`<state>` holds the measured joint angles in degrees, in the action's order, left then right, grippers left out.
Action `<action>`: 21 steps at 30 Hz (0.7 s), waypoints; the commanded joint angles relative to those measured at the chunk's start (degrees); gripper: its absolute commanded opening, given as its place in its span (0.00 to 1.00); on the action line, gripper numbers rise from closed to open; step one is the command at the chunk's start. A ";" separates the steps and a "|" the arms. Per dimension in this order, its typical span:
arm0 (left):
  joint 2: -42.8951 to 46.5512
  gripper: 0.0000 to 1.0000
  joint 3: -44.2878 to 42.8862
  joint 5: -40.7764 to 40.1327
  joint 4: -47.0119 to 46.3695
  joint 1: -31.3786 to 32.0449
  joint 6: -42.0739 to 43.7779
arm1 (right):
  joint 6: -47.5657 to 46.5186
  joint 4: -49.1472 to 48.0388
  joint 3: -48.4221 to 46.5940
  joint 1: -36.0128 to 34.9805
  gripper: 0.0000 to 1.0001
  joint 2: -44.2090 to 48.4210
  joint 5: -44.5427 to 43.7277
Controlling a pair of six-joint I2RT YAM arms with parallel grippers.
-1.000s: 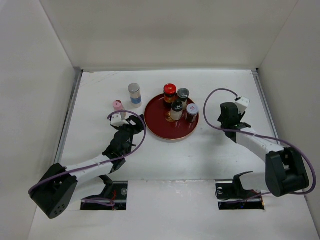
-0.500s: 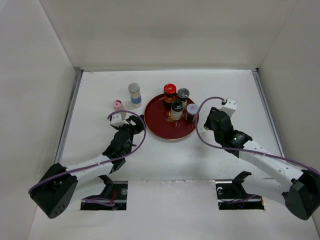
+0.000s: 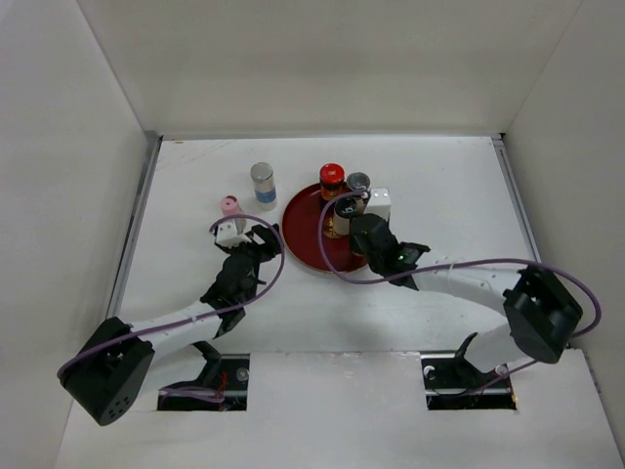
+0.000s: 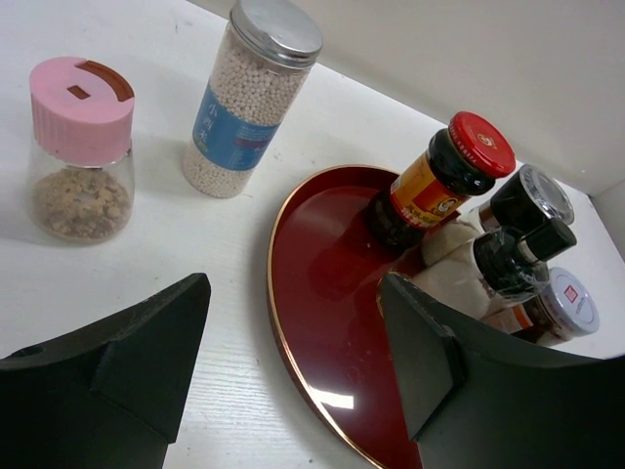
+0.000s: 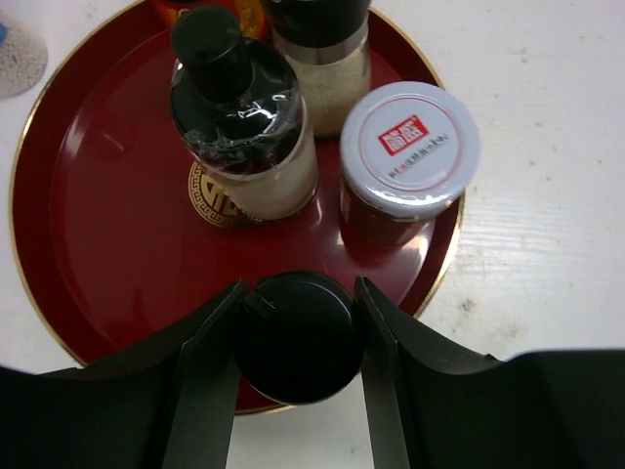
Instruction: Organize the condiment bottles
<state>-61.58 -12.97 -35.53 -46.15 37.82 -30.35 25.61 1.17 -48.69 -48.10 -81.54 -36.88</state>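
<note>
A red plate (image 3: 305,234) holds a red-capped sauce bottle (image 3: 332,178), a grey-topped shaker (image 3: 358,183) and a black-capped bottle (image 3: 344,209). A white-capped jar (image 5: 410,147) stands on its right side. A silver-capped bottle (image 3: 262,184) and a pink-capped jar (image 3: 230,207) stand on the table left of the plate. My right gripper (image 5: 300,288) is shut on a black-capped bottle (image 5: 296,342) over the plate's near edge (image 5: 107,225). My left gripper (image 4: 293,293) is open and empty, just left of the plate (image 4: 322,283).
White walls enclose the table on the left, back and right. The right arm (image 3: 459,278) stretches across the table from the right base to the plate. The left arm (image 3: 186,318) lies along the table's left half.
My right arm has swung left from the table's right side to the plate's near right edge. The left arm and the standing bottles have not moved.
</note>
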 commanded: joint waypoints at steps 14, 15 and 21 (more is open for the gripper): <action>1.46 0.71 -6.44 -2.79 6.58 -1.48 1.52 | -5.39 -11.89 0.26 0.51 0.72 -7.94 1.11; 2.25 0.73 -7.84 -3.23 9.30 -1.22 1.43 | -5.39 -11.89 0.61 0.51 0.76 -7.24 1.03; 3.66 0.86 -19.27 -5.16 25.74 -2.00 1.70 | -6.35 -11.89 2.54 0.51 0.97 0.31 2.08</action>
<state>-59.31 -26.24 -38.96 -28.27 36.42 -29.30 20.10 -7.46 -46.33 -47.70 -86.59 -35.48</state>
